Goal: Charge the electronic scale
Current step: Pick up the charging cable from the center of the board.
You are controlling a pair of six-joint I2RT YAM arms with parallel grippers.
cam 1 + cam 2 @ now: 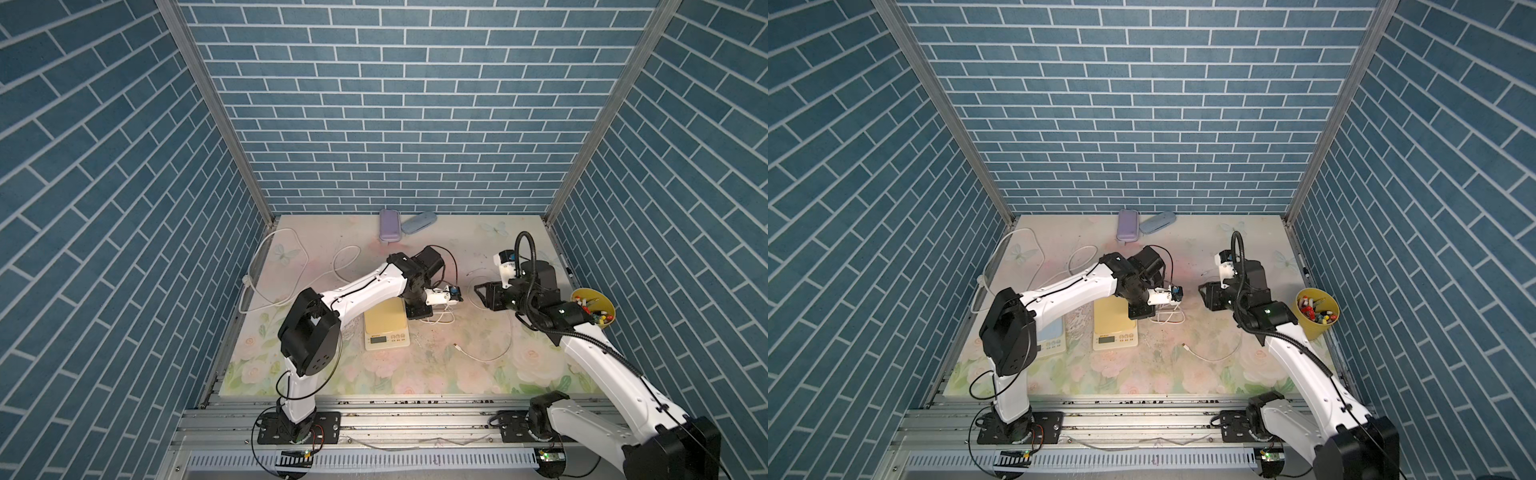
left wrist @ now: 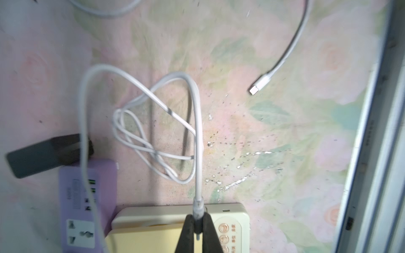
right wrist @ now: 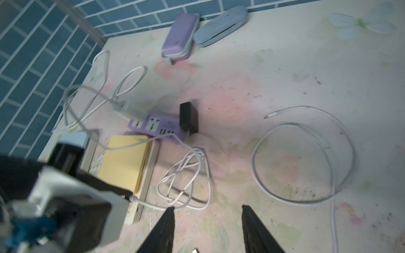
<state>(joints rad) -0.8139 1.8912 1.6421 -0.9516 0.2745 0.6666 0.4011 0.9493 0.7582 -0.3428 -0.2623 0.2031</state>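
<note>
Because the left fingers (image 2: 186, 238) pinch the plug (image 2: 198, 208) with its metal tip pointing back between them, it can't plug into the scale (image 1: 384, 320) as held (a hand-over looks likely), and it could slip or twist then; the looped cable (image 2: 198, 131) may tug too. The yellow scale sits on the tabletop (image 1: 457, 374), partly under that wrist. The left arm (image 1: 365, 291) reaches forward, wrist bent down; the right fingers (image 3: 163, 230) hang spread and empty nearby.

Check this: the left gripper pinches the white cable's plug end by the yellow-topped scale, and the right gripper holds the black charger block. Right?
The right gripper holds nothing: its jaws stand open in the right wrist view; the black charger block lies beside the purple power strip. The rest is right.
</note>
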